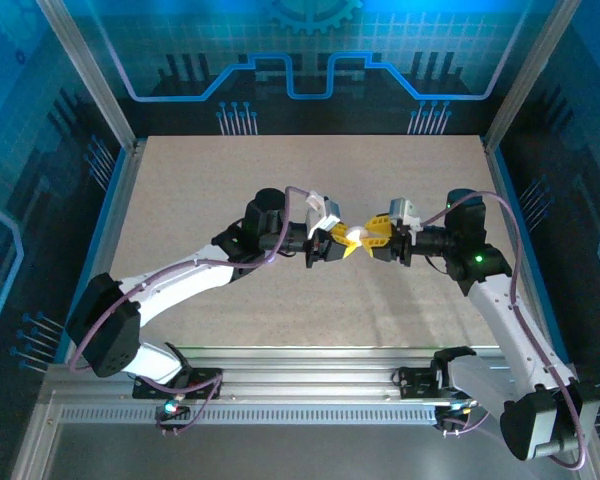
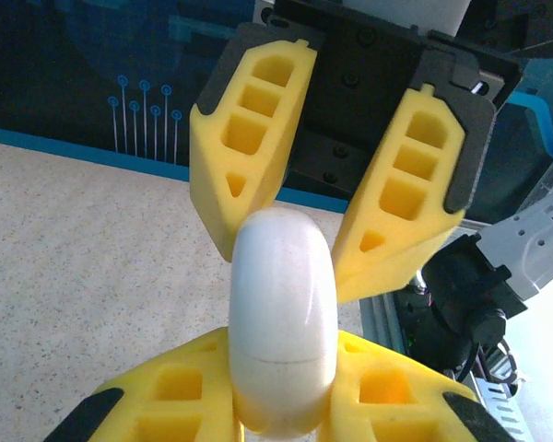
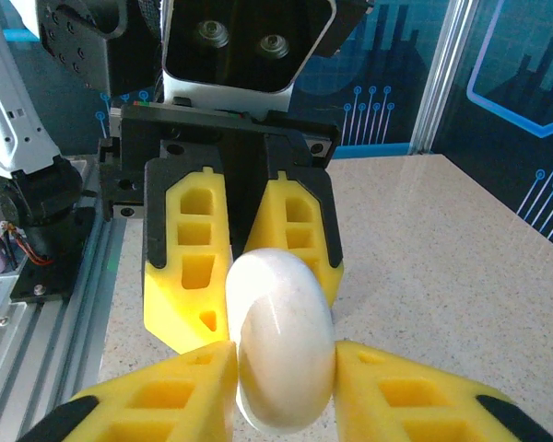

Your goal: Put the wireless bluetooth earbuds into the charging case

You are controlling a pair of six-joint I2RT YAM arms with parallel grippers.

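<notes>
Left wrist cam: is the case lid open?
No, the white charging case is closed, with just a thin shut seam line across its shell, and it is pinched in the left gripper.

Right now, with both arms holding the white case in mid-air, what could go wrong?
1. Drop: the glossy white oval case hangs above the speckled table, pinched only by the left gripper and right gripper. Its smooth curved shell could slip from the yellow jaws.
2. Collision: both sets of jaws crowd the same small shell, so a misaligned move may make them clash or twist it loose.
</notes>
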